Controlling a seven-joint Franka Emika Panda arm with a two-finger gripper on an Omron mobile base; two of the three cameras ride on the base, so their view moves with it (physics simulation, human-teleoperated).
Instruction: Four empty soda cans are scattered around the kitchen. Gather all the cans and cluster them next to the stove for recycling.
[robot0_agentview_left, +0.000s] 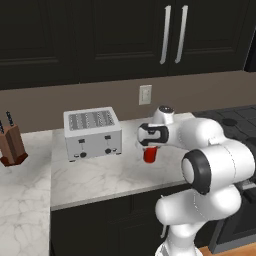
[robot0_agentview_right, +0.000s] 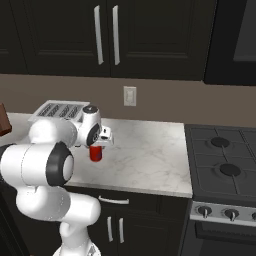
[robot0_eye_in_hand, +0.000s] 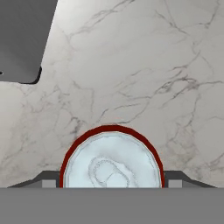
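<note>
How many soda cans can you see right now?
1: a red soda can upright on the marble counter, under the gripper, right of the toaster. Others may be out of frame.

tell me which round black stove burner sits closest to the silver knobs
The front round black burner, lower in the right base view, just behind the silver knobs; the other burner lies back toward the wall.
</note>
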